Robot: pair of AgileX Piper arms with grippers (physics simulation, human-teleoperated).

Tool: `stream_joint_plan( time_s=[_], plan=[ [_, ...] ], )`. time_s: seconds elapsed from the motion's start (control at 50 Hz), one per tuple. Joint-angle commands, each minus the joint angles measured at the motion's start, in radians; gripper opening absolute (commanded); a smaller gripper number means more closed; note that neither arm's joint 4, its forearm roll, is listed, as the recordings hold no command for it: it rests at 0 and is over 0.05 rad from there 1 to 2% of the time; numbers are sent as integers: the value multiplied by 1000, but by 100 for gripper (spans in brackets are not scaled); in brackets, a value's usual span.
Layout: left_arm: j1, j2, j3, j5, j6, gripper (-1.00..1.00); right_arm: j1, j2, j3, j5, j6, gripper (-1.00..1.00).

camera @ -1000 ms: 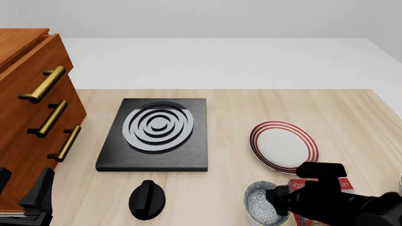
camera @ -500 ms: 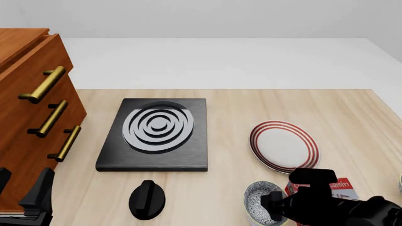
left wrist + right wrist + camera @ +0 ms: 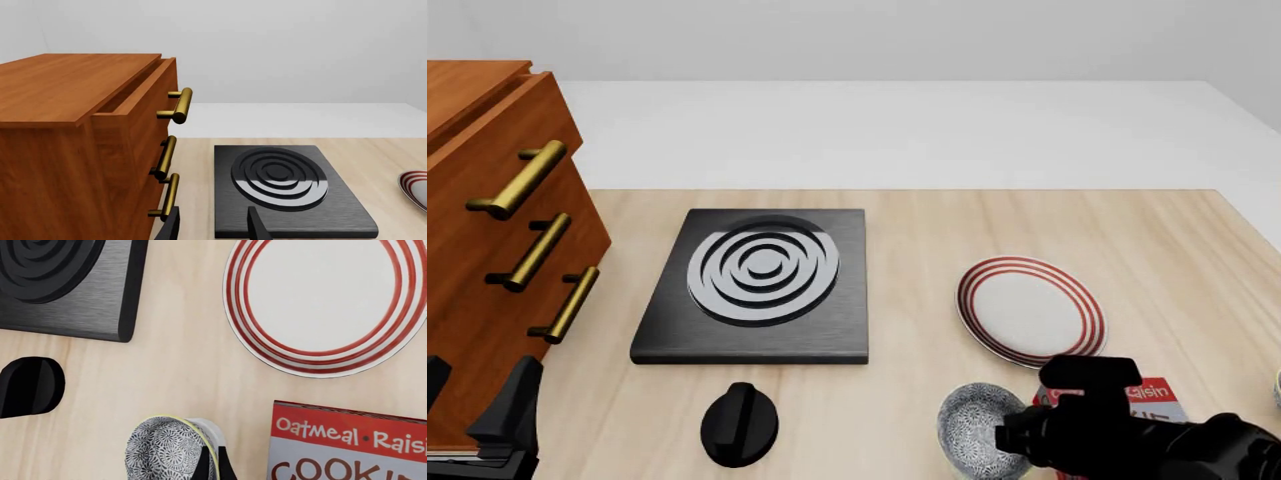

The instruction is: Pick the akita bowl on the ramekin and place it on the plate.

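The right gripper (image 3: 211,464) has its jaws pinched on the right-hand rim of the akita bowl (image 3: 977,428), one finger inside and one outside, a grip that suits a thin wall. The bowl sits at the near edge of the table, tipped, probably because it's being lifted off the ramekin (image 3: 208,432) showing just beneath it. The plate (image 3: 1030,310) lies just beyond, a short carry away, with a cookie box (image 3: 347,442) just right of the bowl. The left gripper (image 3: 212,227) waits by the drawers (image 3: 80,145), jaws apart.
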State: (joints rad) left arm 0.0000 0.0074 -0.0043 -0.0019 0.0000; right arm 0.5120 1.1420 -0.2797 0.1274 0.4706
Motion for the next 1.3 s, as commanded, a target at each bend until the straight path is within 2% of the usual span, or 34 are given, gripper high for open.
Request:
stream_joint_plan(
  time_s=[0.02,0.24,0.34,0.56,0.66,0.78,0.94,1.06,1.3],
  plan=[
    [0,0,0,0,0,100,-8,-16,-11,13,-13,-100],
    [0,0,0,0,0,100,-15,-61,-24,60,-23,-100],
    [0,0,0,0,0,100,-37,-135,-74,148,-53,-100],
    [0,0,0,0,0,100,-66,-231,-175,274,-109,-100],
    [0,0,0,0,0,100,-122,-288,-291,355,-165,-100],
    [0,0,0,0,0,100,-204,-284,-387,371,-193,-100],
    [0,0,0,0,0,100,-281,-188,-491,325,-212,-100],
    [0,0,0,0,0,100,-320,-101,-502,233,-169,-100],
    [0,0,0,0,0,100,-380,78,-530,102,-131,-100]
  ],
)
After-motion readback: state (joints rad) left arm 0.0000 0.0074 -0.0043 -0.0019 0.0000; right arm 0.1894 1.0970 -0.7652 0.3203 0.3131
